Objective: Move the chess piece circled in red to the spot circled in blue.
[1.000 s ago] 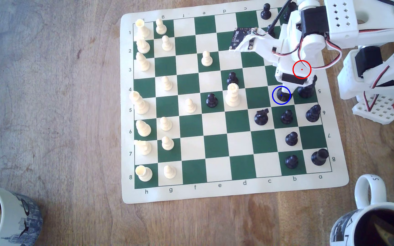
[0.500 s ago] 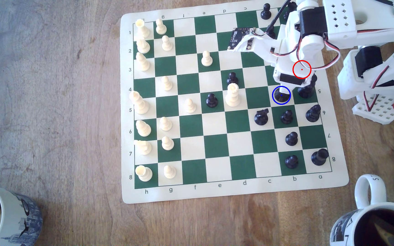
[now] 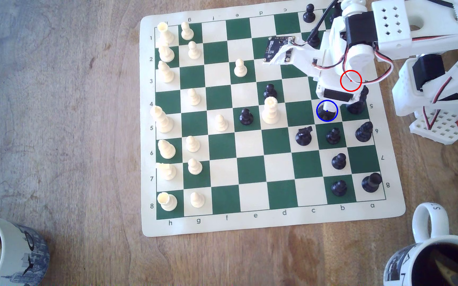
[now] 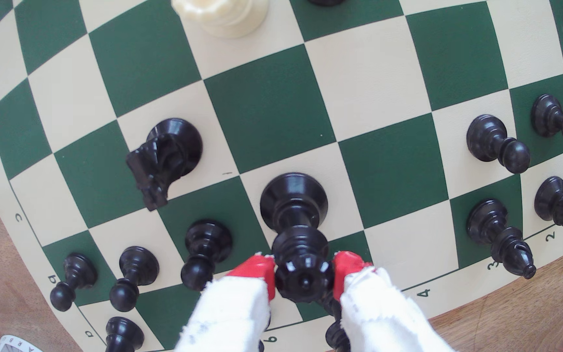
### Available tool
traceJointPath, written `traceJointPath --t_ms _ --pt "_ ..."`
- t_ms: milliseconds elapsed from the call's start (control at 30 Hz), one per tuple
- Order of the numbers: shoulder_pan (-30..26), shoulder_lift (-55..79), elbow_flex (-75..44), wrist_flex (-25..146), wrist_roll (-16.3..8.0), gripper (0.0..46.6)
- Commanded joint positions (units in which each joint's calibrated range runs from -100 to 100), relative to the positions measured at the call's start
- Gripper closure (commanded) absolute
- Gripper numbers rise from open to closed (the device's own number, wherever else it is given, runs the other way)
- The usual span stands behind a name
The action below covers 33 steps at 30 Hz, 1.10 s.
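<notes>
Gripper (image 4: 304,276) still closed, red fingertips (image 4: 256,270) beside the chess piece (image 4: 293,203), which stands below on the spot (image 3: 322,106); release not yet begun.

In the exterior view the arm (image 3: 360,52) now sits a little further toward that view's left and lower edge than a second ago, its camera board (image 3: 278,49) shifted left too. A white fingertip (image 3: 329,107) now reaches into the blue ring (image 3: 327,110), covering more of the chess piece (image 3: 324,115), which showed as a fuller dark base there before.
</notes>
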Motion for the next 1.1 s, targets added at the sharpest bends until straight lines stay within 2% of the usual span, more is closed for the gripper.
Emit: traceJointPath --t_ms 0,133,233,333,400,667,800,900,1067 --pt "-0.34 0.12 -0.62 -0.37 -0.24 46.3" --pt "-0.50 0.46 -0.62 -0.46 -0.20 46.3" --pt "-0.66 0.71 -0.62 -0.37 -0.10 43.8" --pt "-0.11 0.12 -0.43 -0.37 -0.20 30.1" --pt "0.67 -1.84 0.11 -0.62 0.10 26.6" --pt "2.71 -6.17 -0.89 2.82 1.27 25.0" --pt "4.51 -11.51 0.11 5.11 2.34 24.8" --pt "4.27 -16.69 0.65 5.03 2.25 24.1" --pt "3.72 -24.25 0.56 -4.63 1.81 24.3"
